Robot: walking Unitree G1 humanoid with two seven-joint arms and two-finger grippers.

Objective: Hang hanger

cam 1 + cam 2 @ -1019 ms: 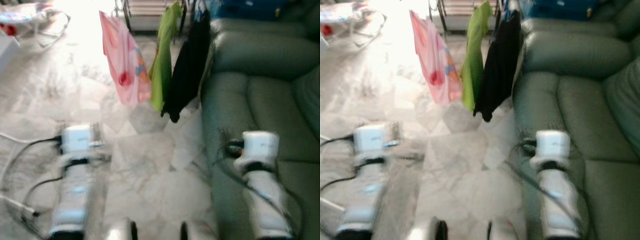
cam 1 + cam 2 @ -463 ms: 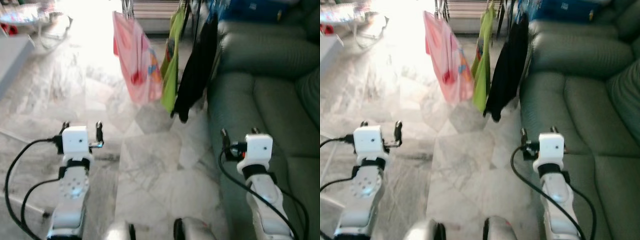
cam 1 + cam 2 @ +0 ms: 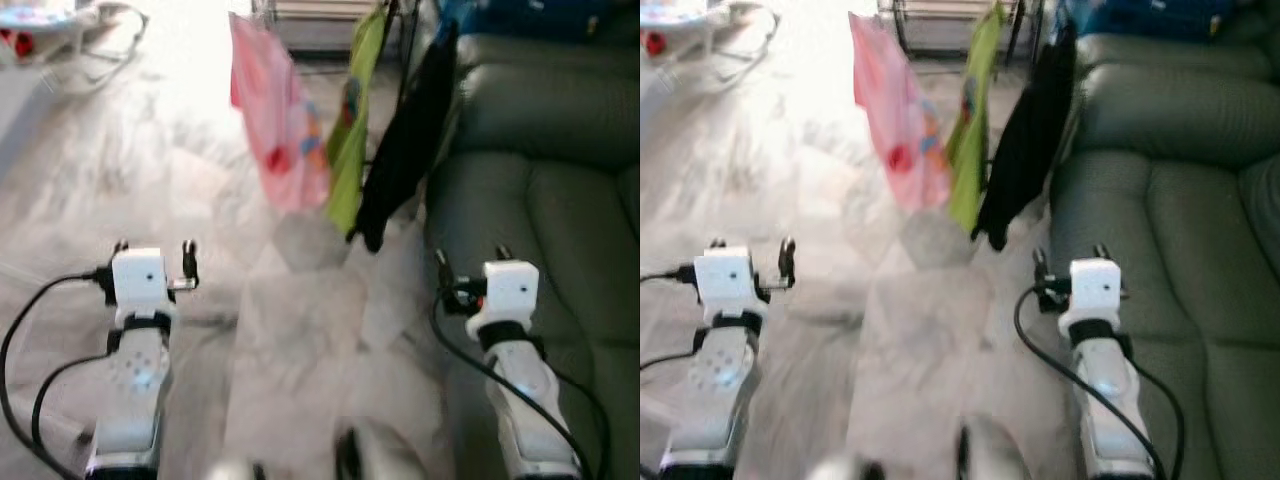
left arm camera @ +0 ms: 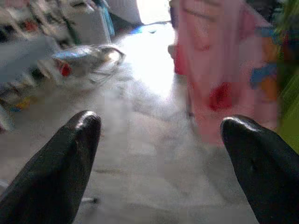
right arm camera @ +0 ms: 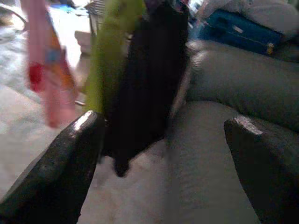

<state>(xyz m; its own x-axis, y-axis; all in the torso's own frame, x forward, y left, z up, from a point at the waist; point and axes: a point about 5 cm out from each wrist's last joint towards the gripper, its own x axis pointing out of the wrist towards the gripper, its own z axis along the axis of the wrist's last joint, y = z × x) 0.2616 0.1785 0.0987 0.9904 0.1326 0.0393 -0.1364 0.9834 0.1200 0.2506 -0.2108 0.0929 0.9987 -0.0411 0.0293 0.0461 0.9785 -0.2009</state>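
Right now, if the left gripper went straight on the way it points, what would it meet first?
Probably the pink garment, hanging just right of the left gripper's line; depth is unclear, and it might pass over bare floor instead.

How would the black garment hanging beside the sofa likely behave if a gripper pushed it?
The black garment hangs in loose folds, so it is probably floppy and would swing rather than resist. It hangs close to the green garment and the sofa, so it may brush them.

tops of the pink garment (image 3: 275, 120), green garment (image 3: 352, 130) and black garment (image 3: 405, 150) are cropped; all blurred.
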